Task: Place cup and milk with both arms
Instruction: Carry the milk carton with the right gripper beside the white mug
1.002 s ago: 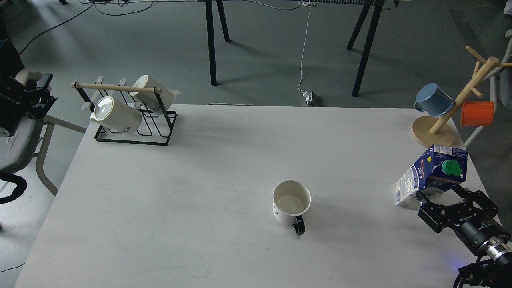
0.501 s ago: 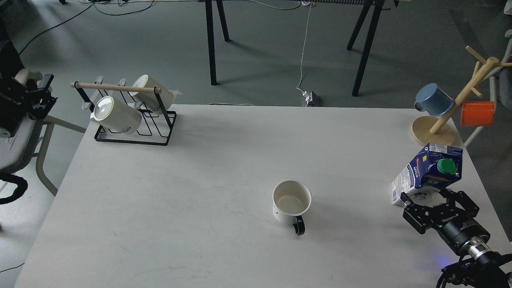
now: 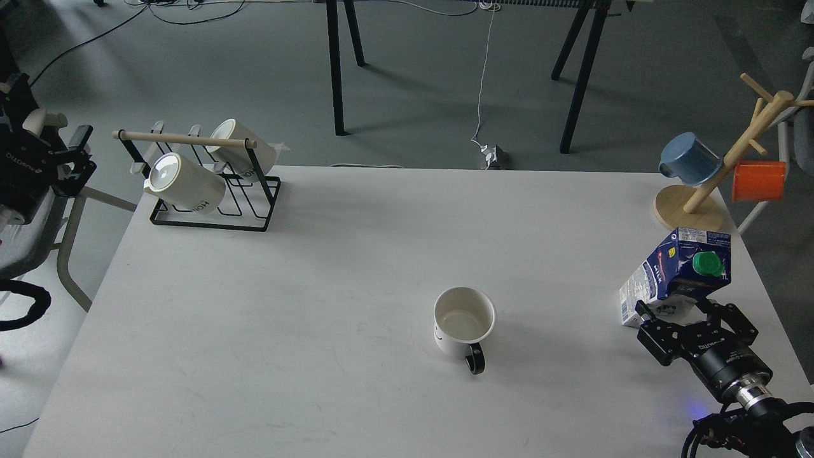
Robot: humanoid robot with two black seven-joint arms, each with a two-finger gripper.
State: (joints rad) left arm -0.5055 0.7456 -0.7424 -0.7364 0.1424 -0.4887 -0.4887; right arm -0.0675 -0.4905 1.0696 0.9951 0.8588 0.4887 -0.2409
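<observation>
Head view: the cup (image 3: 463,321) stands upright on the white tabletop (image 3: 318,286), free of either arm. Well to the cup's right, the milk (image 3: 678,275) sits tilted in the right pincer (image 3: 690,312), jaws closed on its base, not yet set down. Far beyond the cup's left, off the tabletop, the left pincer (image 3: 71,159) hangs, its opening impossible to tell.

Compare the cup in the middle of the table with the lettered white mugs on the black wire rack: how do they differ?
The cup stands upright on the table, mouth up; the rack mugs lie tilted on the black wire rack, showing their bases. The cup has a black handle; no dark handle shows on the rack mugs. The rack mugs carry black lettering; the cup looks nearly plain. All are cream-white.
</observation>
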